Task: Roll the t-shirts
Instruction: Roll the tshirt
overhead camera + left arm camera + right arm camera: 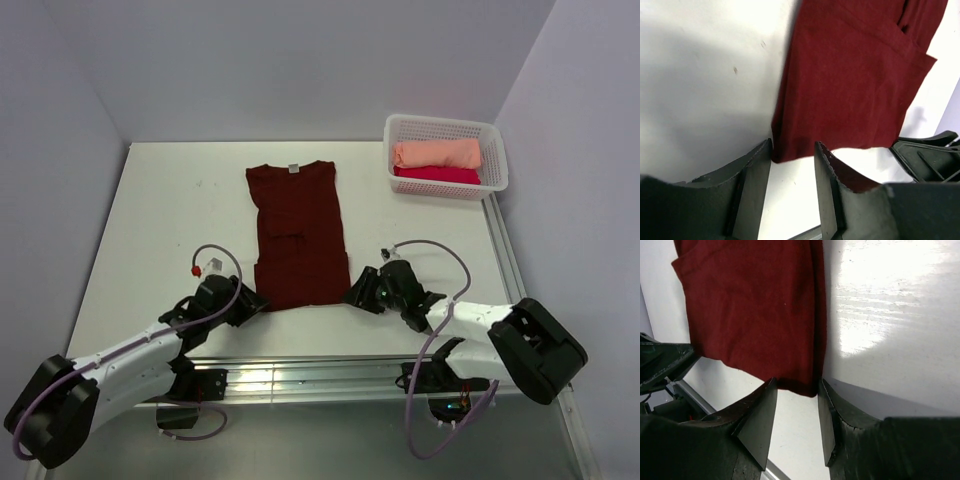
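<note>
The dark maroon t-shirt (297, 235) lies flat on the white table with its sides folded in, grey neck label at the far end. My left gripper (258, 299) is open at the shirt's near left corner (782, 152), which sits right at the tips of its spread fingers (760, 165). My right gripper (352, 293) is open at the near right corner (807, 385), also at the tips of its fingers (765, 405). A rolled peach t-shirt (436, 153) and a crimson t-shirt (437, 175) lie in the basket.
A white mesh basket (494, 160) stands at the far right of the table. A metal rail (330, 375) runs along the table's near edge. White walls close in the left, back and right sides.
</note>
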You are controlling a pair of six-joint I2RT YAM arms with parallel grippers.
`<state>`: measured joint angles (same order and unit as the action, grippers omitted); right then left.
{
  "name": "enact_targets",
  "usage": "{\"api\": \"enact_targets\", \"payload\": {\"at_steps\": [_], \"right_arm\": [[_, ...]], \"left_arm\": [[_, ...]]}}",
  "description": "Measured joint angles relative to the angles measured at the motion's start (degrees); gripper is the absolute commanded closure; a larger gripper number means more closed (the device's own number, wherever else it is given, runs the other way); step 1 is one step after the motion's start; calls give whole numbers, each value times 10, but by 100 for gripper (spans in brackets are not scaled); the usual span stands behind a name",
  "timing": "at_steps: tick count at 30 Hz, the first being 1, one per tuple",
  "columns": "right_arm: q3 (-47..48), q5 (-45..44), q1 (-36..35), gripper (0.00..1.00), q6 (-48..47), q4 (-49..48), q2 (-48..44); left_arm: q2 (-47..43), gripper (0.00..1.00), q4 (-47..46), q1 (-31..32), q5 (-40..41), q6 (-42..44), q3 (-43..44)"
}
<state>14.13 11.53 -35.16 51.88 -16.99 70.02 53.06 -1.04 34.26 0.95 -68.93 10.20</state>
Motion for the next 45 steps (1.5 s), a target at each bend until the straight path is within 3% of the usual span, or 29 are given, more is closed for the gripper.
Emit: {"api": "enact_targets", "payload": {"at_steps": [6,14,21,26,35,45], "right_arm": [[-43,-89,-38,43,13,-25,-63],[-86,-228,-93,46,18,15,-162],[-88,-297,-143,47,26,48,-186],[-88,-324,-165,47,14,42,-178],[-87,-359,-195,50,-24,11,-148],[-69,-366,-213,52,-54,-22,-95]], "left_arm": [[-17,49,17,87,84,-40,1],[-7,48,26,201,224,-125,2],[25,45,54,307,345,-194,18],[56,46,72,327,380,-216,40],[-8,47,63,329,402,-196,-4],[25,51,59,329,422,-192,10]]}}
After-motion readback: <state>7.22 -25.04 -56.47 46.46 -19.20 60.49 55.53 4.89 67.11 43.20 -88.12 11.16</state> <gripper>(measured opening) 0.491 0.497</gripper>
